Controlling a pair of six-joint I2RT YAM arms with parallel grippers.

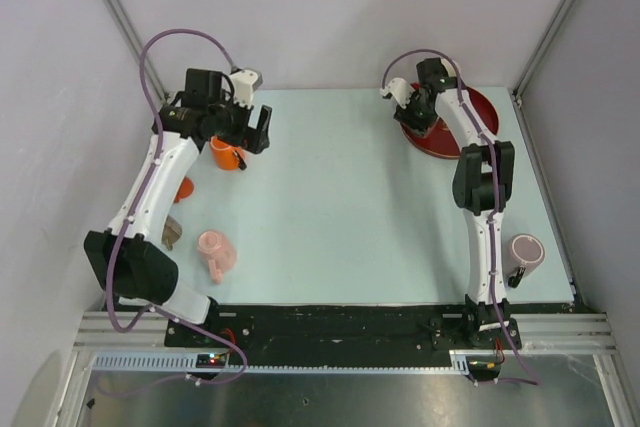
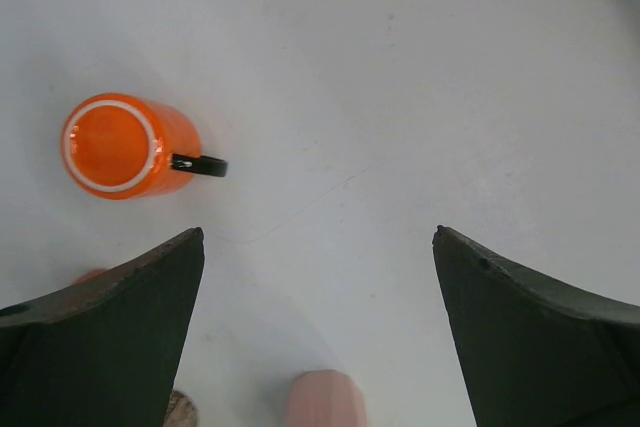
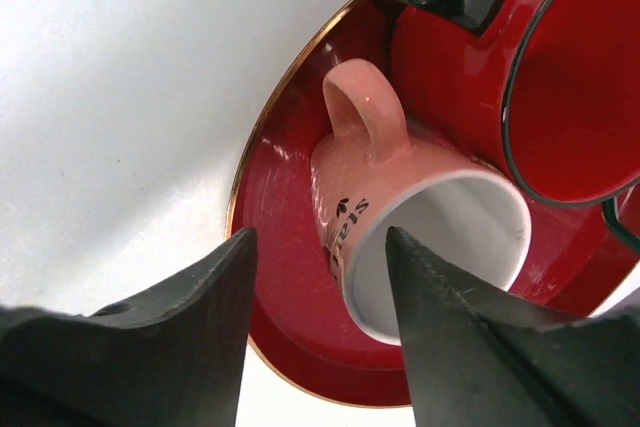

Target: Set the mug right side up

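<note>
The right arm reaches to the table's (image 1: 350, 197) far right, its wrist bent down over the red plate (image 3: 290, 307); the right gripper (image 3: 320, 237) points into the pink mug (image 3: 360, 177), which sits on that plate with its white mouth facing the wrist camera and its handle just beside the red mug (image 3: 460, 77). Its 2 fingers stand partly spread, 1 outside the mug's wall and 1 over the mouth, the wall between them; neither visibly presses it. The left arm stretches to the far left; the left gripper (image 2: 320, 237) hangs above bare table, jaws spread wide, the orange mug (image 2: 125, 145) near its left finger.
</note>
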